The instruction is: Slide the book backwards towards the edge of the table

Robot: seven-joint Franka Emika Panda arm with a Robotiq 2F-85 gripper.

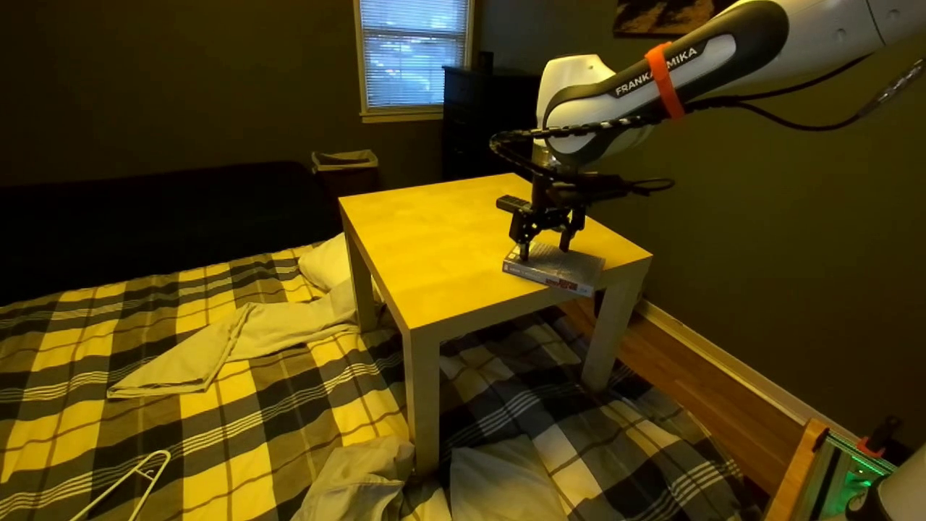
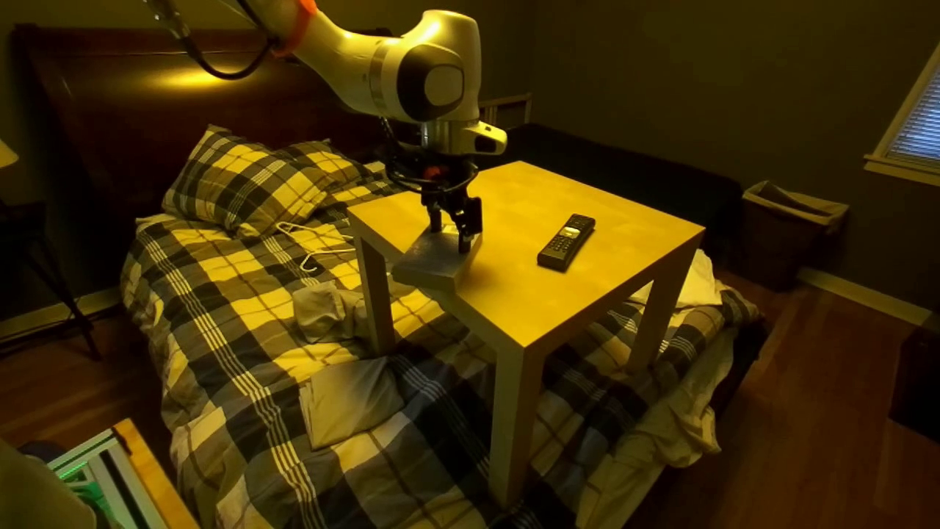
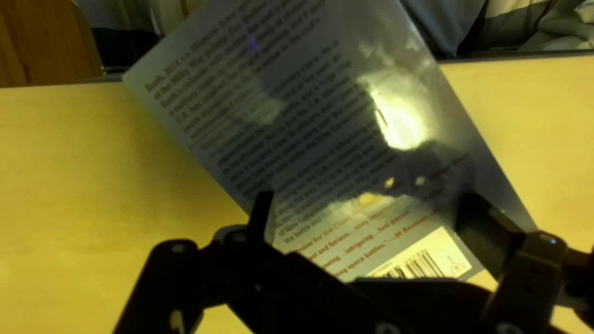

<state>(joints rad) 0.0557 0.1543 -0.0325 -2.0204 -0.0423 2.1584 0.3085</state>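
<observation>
Black gripper (image 3: 366,202) partly hides the book's (image 3: 278,134) barcode (image 3: 424,266).

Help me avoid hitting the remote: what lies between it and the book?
Only bare tabletop lies between the book and the remote, as shows in an exterior view.

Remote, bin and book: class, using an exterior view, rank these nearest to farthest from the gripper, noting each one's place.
1. Book: under the gripper, partly overhanging the table.
2. Remote: on the table, picture-right of the book.
3. Bin: beyond the table, far picture-right.
</observation>
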